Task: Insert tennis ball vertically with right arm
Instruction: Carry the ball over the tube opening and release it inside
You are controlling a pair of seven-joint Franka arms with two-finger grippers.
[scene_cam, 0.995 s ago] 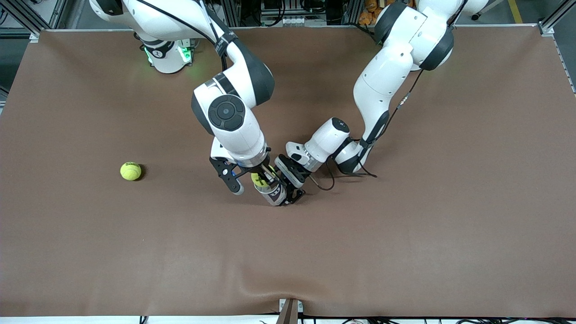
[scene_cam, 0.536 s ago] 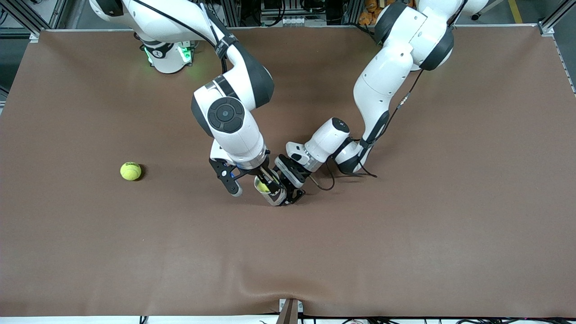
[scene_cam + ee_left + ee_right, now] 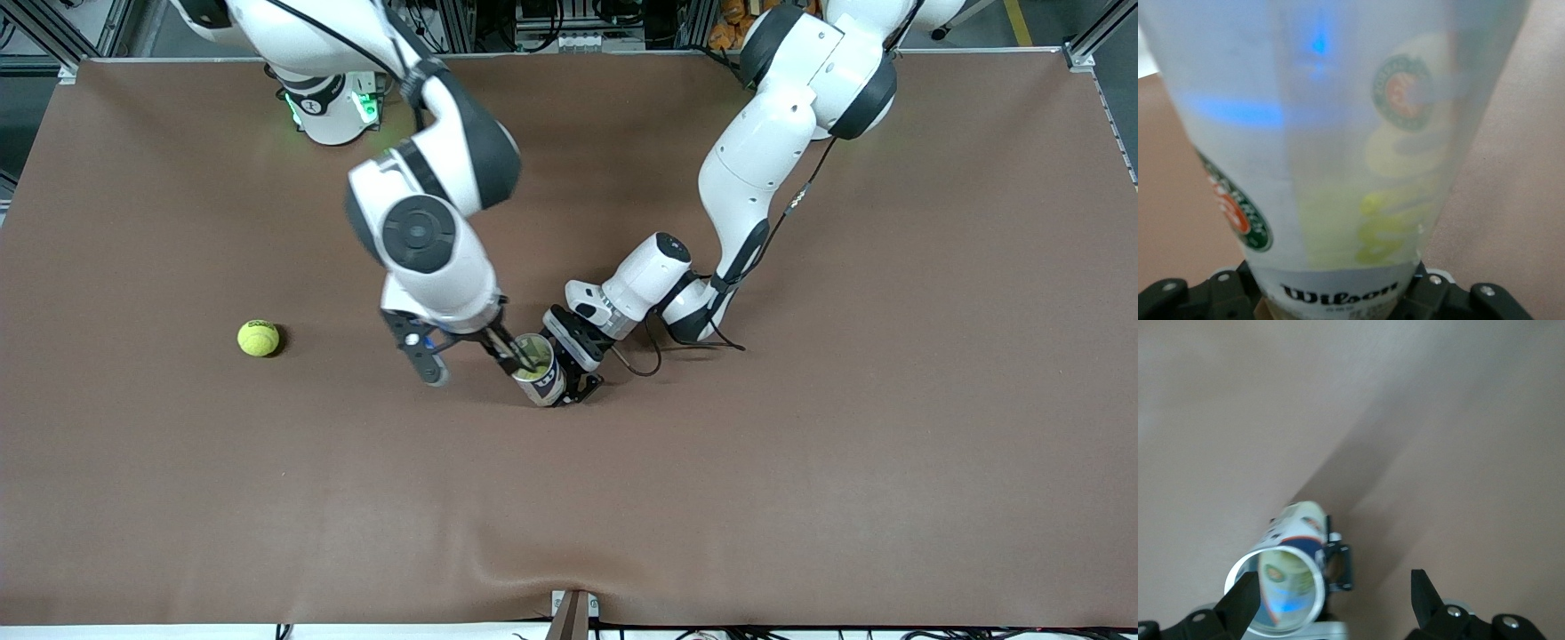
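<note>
From the front, my right end effector (image 3: 471, 363) hangs spread wide and empty at the Wilson ball can's (image 3: 539, 371) nine o'clock; I'd lift straight clear of its rim. The left end effector (image 3: 578, 369) clamps the can upright. A spare tennis ball (image 3: 258, 339) sits toward the right arm's end of the desk (image 3: 800, 462). Left wrist: yellow-green shows through the can wall (image 3: 1338, 167), so I judge a ball inside. Right wrist: the open mouth (image 3: 1278, 590) lies below.

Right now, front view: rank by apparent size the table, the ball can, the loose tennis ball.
1. Table, by far the largest.
2. Ball can, clamped upright by the left gripper; partly hidden by the right gripper.
3. Loose tennis ball, clearly smaller.
</note>
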